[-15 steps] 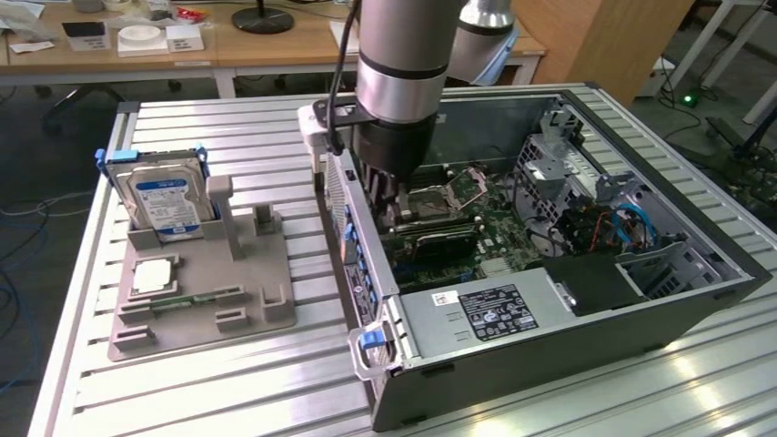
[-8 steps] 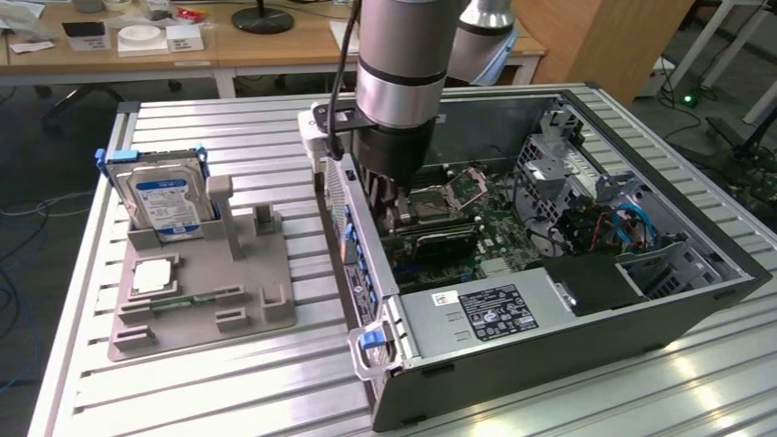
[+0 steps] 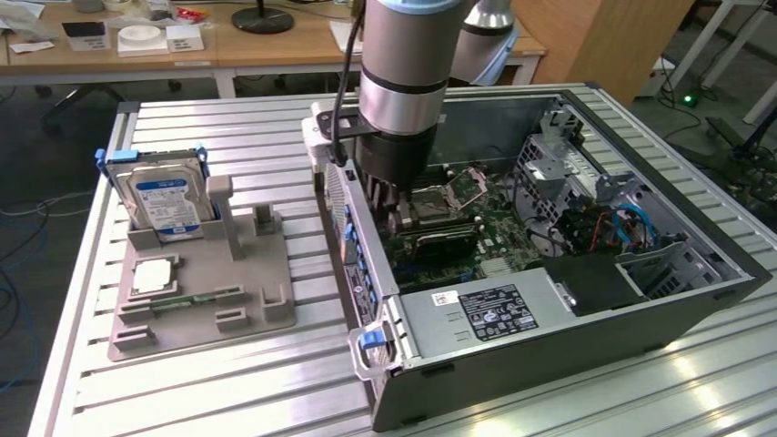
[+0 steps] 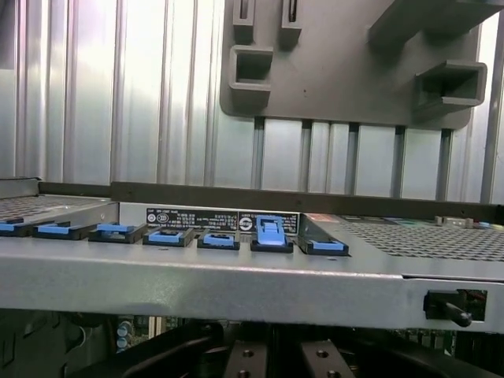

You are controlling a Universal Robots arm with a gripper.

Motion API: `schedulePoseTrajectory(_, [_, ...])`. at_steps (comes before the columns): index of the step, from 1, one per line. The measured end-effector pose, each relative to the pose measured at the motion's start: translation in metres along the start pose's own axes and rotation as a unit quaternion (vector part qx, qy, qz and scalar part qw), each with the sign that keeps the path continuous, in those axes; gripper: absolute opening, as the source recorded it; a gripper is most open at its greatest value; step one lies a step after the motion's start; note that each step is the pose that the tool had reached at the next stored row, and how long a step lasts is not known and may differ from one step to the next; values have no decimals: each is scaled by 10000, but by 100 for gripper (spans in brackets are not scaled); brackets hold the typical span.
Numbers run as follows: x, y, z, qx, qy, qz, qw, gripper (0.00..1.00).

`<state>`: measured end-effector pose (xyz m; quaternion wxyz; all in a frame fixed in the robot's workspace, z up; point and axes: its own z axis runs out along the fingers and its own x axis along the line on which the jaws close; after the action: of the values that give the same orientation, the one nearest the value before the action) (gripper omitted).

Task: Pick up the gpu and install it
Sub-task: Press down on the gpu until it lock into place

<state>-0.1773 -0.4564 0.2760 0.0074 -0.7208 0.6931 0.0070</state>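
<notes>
labels: hard drive blue label | power supply sticker | text possibly unreadable

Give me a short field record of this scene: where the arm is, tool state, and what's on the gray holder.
arm: reaching down into the open computer case, over the motherboard
tool: shut, low inside the case
gpu: not clearly visible
gray holder: on the exterior view's left, holds the hard drive upright
surface: ribbed metal table

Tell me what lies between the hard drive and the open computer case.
In the exterior view, only the grey holder tray and bare slatted table lie between the hard drive and the computer case.
</notes>
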Motion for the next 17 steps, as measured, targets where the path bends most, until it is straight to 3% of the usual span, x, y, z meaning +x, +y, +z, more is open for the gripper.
schedulePoseTrajectory(10, [0, 10, 15, -51, -1, -22, 10000, 11])
schedulePoseTrajectory(17, [-1, 25, 45, -61, -3, -44, 10000, 11])
